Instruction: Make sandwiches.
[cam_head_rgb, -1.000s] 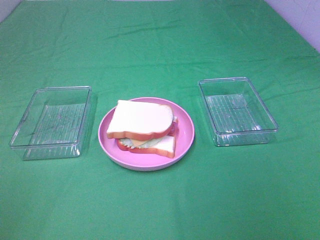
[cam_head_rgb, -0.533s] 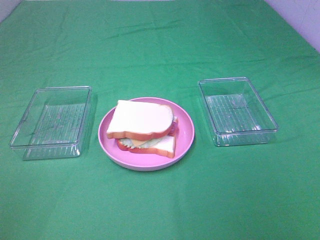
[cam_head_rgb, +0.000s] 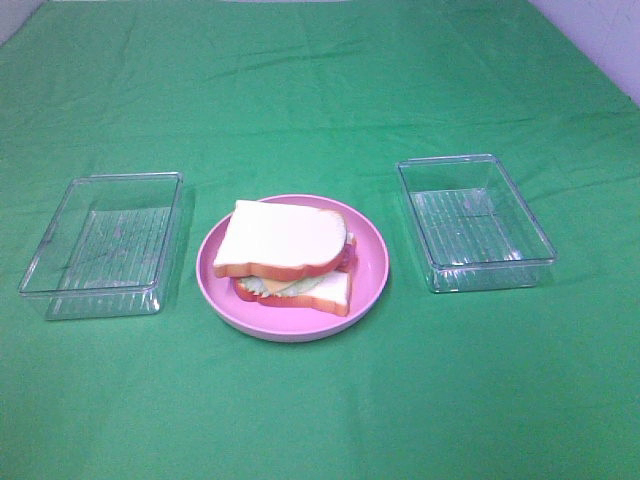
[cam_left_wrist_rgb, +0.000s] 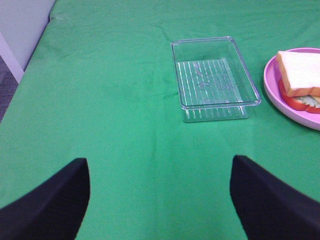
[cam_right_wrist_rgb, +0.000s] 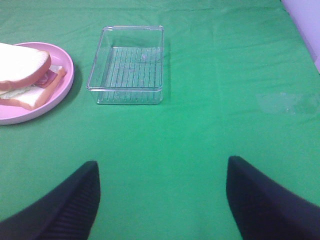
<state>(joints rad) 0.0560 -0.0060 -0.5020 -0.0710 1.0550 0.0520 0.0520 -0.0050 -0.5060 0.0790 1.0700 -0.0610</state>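
A toy sandwich (cam_head_rgb: 287, 255) lies stacked on a pink round plate (cam_head_rgb: 371, 270) in the middle of the green cloth: white bread slices with orange-brown crust, with pale green lettuce, yellow cheese and pink-red bacon between them. It also shows in the left wrist view (cam_left_wrist_rgb: 301, 79) and the right wrist view (cam_right_wrist_rgb: 27, 75). My left gripper (cam_left_wrist_rgb: 160, 200) is open and empty, well short of the left box. My right gripper (cam_right_wrist_rgb: 162, 200) is open and empty, well short of the right box. Neither gripper shows in the high view.
A clear plastic box (cam_head_rgb: 100, 245) stands left of the plate and another clear box (cam_head_rgb: 474, 222) stands right of it; both are empty. The green cloth (cam_head_rgb: 320, 90) covers the table. A grey floor strip (cam_left_wrist_rgb: 7, 85) marks the table's left edge.
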